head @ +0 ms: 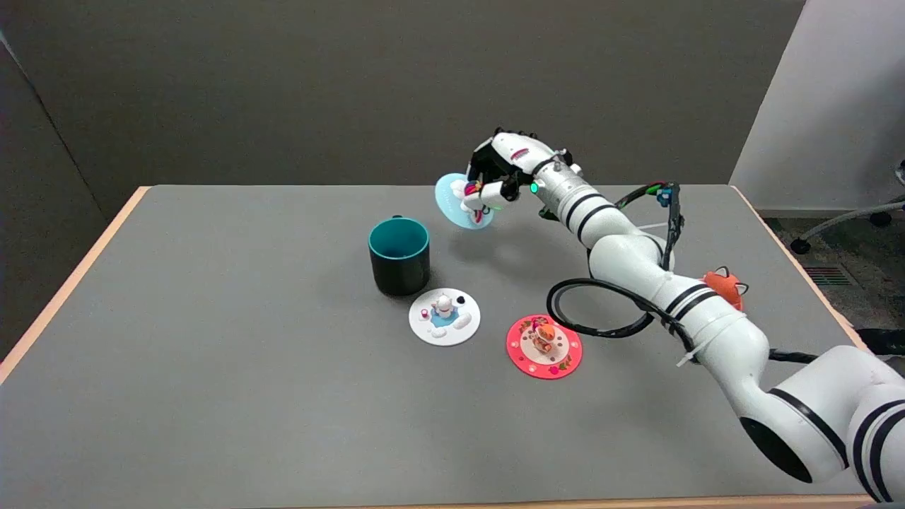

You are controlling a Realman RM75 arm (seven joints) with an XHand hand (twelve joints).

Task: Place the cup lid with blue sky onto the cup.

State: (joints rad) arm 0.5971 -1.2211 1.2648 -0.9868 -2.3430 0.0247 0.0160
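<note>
The robot hand (pixel 503 170) holds the tilted blue sky lid (pixel 454 203) in its fingers, up in the air, near the dark cup (pixel 399 256) on the desk (pixel 212 353).

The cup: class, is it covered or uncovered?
Uncovered: the cup shows its open teal rim; the right hand holds the blue lid beside it.

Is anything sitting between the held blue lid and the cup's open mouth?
No. In the head view only bare grey table shows between the light-blue lid held by the right hand and the cup.
</note>
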